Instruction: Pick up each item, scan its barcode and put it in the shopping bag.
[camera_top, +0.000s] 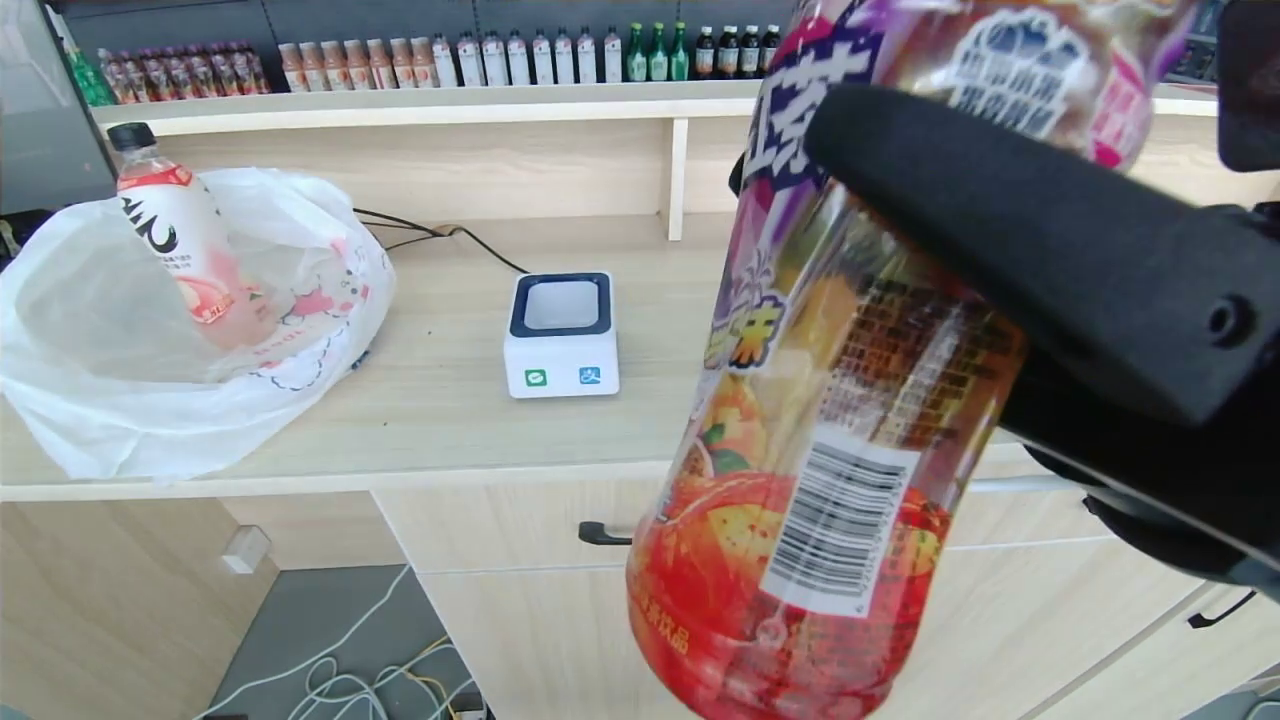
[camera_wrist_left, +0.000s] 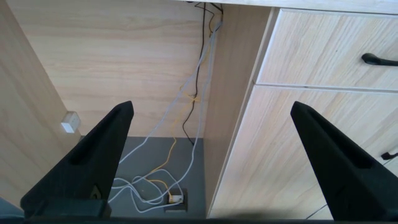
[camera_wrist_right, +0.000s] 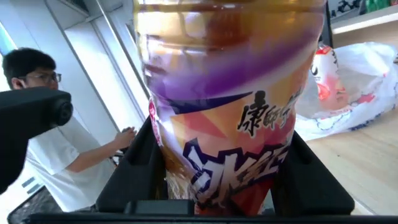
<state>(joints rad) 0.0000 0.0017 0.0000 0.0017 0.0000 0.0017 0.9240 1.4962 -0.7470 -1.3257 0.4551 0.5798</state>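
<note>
A large drink bottle (camera_top: 800, 420) with a purple and red label hangs tilted close in front of the head camera, its barcode facing the camera. My right gripper (camera_top: 900, 150) is shut on the bottle (camera_wrist_right: 224, 81) around its upper body; in the right wrist view the right gripper (camera_wrist_right: 224, 180) has one black finger on each side of it. The white scanner (camera_top: 560, 335) sits on the counter left of the bottle. At the far left, the white shopping bag (camera_top: 110, 340) holds a peach drink bottle (camera_top: 185, 240). My left gripper (camera_wrist_left: 211, 162) is open and empty, below counter height.
Wooden counter (camera_top: 420, 420) with drawers (camera_top: 520, 540) beneath and a shelf of bottles (camera_top: 450, 60) behind. A cable (camera_top: 440, 235) runs from behind the scanner. Cables (camera_wrist_left: 155, 180) lie on the floor in the gap beside the cabinet (camera_wrist_left: 311, 137).
</note>
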